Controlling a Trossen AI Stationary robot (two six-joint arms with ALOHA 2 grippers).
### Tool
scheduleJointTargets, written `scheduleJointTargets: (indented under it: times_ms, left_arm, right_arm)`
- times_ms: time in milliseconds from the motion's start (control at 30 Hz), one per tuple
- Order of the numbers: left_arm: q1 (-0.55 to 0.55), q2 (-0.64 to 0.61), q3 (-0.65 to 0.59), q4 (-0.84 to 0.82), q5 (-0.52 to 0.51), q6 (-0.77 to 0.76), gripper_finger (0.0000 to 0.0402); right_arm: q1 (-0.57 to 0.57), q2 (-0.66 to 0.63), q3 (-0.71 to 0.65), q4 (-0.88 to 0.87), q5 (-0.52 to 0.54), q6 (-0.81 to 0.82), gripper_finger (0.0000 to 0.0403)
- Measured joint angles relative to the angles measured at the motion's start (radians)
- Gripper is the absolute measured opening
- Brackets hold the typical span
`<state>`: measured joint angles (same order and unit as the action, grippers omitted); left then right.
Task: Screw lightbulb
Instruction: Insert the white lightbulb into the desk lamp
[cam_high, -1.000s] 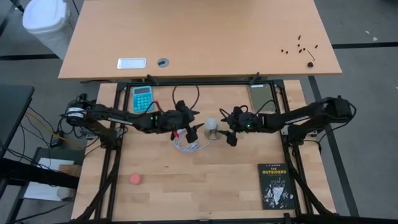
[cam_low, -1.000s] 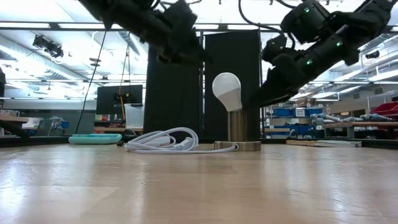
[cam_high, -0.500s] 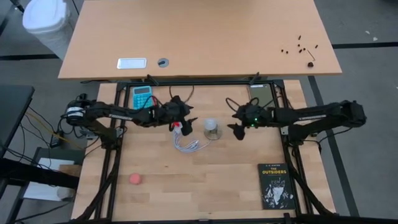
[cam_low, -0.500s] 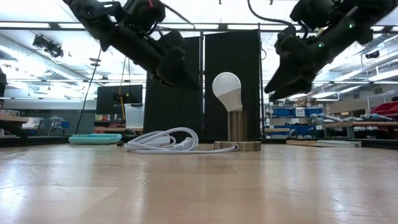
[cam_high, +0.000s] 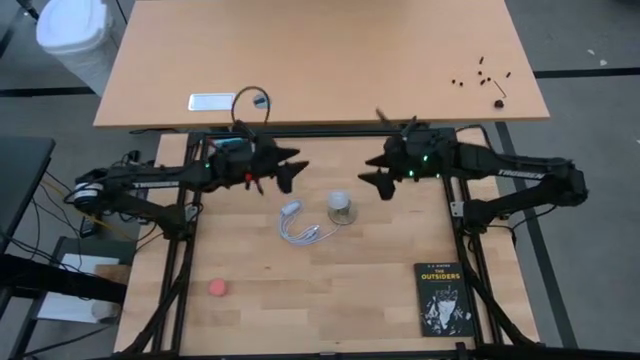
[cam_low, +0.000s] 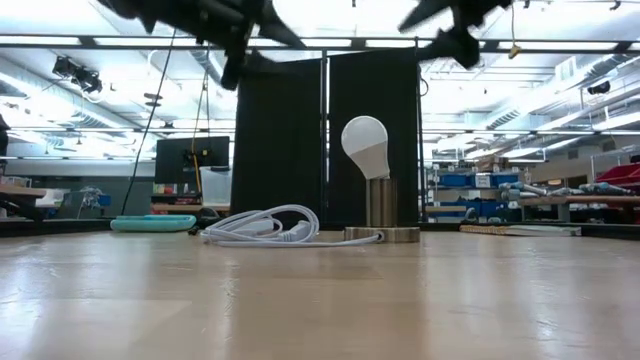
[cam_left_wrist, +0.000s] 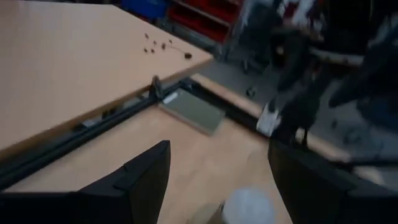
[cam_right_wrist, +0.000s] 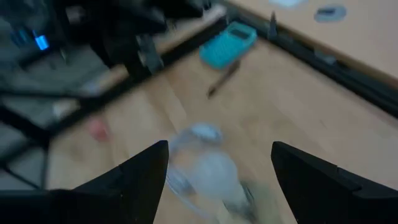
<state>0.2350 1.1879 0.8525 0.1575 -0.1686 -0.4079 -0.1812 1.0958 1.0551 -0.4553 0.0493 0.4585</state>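
Left gripper (cam_high: 291, 172) hangs raised toward the worktop's (cam_high: 330, 290) far edge, jaws apart and empty, with bare pale wood on its near side. Between the two sets of jaws, nearer the front, a coiled white cord (cam_high: 303, 228) lies beside the frosted, pear-shaped bulb (cam_high: 340, 202), upright in its round metal socket (cam_low: 382, 232). Right gripper (cam_high: 366, 179) hangs likewise, jaws apart, holding nothing.

right hand (cam_right_wrist: 217, 180): fingers spread, empty | lightbulb (cam_right_wrist: 214, 171): blurred, beyond them | teal calculator (cam_right_wrist: 229, 41): farther off
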Motion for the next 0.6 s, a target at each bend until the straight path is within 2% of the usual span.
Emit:
scheduleJointTargets:
  times_ms: [267,500,600]
  left_arm:
    - [0.0,0.015,0.22,-0.027,-0.081,-0.027,0.0275]
    - [0.0,0.031,0.532,-0.408,-0.069,0.096,0.0275]
    - [0.003,0.046,0.617,-0.532,-0.068,0.102,0.0275]
  right_arm:
    - [0.008,0.156,0.316,-0.076,-0.025,0.039,0.0291]
    - [0.024,0.337,0.679,-0.395,-0.034,-0.082,0.0275]
    - [0.022,0.389,0.81,-0.511,-0.058,-0.126,0.0276]
